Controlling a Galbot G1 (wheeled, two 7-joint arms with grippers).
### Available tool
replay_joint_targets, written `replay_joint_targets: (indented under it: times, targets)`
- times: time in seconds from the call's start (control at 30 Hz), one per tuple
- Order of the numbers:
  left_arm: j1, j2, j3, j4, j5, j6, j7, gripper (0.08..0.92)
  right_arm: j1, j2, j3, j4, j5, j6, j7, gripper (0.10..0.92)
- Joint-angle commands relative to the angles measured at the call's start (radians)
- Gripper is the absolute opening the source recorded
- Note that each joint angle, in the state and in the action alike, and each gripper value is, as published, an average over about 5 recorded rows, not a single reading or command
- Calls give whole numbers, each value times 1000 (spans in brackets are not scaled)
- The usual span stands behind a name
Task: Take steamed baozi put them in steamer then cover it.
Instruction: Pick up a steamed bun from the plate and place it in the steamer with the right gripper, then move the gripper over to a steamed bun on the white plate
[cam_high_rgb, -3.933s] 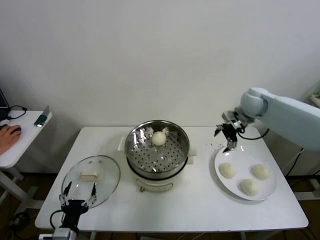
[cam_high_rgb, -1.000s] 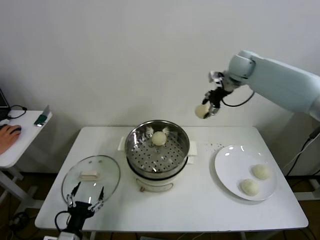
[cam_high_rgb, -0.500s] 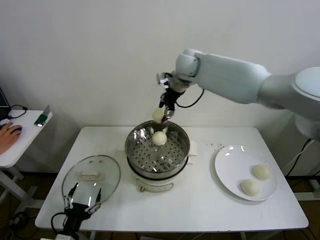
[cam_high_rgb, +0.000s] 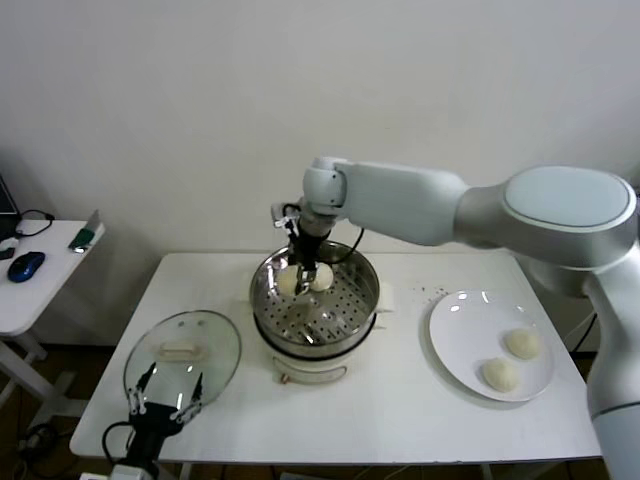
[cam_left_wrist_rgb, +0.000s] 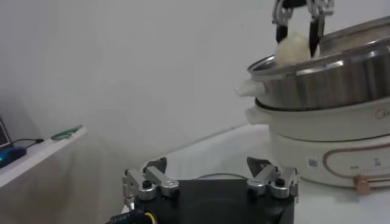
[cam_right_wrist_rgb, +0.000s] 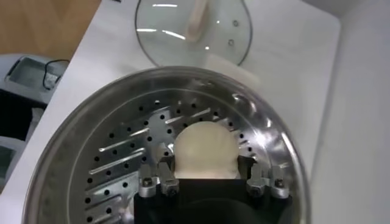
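Note:
My right gripper (cam_high_rgb: 302, 268) is shut on a white-cream baozi (cam_high_rgb: 289, 281) and holds it at the rim of the shiny steamer (cam_high_rgb: 340, 330), just left of its middle. In the right wrist view the baozi (cam_right_wrist_rgb: 204, 146) sits between the fingers (cam_right_wrist_rgb: 155, 178) over the perforated tray (cam_right_wrist_rgb: 116, 164). A second baozi (cam_high_rgb: 322, 278) lies in the steamer right beside it. Two more baozi (cam_high_rgb: 521, 343) (cam_high_rgb: 499, 374) lie on the white plate (cam_high_rgb: 460, 320). The glass cover (cam_high_rgb: 182, 357) lies flat at front left. My left gripper (cam_high_rgb: 165, 398) is open and empty at the table's front-left edge.
A side table (cam_high_rgb: 40, 275) with a mouse and cables stands to the far left. The left wrist view shows the steamer (cam_left_wrist_rgb: 329, 79) from the side, with my right gripper (cam_left_wrist_rgb: 298, 24) holding the baozi (cam_left_wrist_rgb: 294, 47) at its rim.
My right gripper picked a baozi off the plate, carried it left over the steamer, and is now lowering it in beside the first one. The hand at the side table is gone.

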Motion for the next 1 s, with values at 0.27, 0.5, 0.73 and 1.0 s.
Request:
replay_joint_targets:
  times: [0.27, 0.5, 0.73, 1.0]
  targets:
    - [-10, 1, -10, 11, -6, 5, -2, 823, -104, 45, -8, -8, -47, -8, 17, 662]
    - [-10, 1, -10, 18, -6, 2, -3, 823, -107, 45, 7, -18, -47, -13, 16, 701]
    - [-6, 2, -12, 14, -8, 0, -6, 823, -39, -19, 22, 35, -40, -12, -3, 818]
    - [-5, 0, -7, 17, -7, -3, -6, 823, 145, -290, 18, 246, -38, 11, -45, 823]
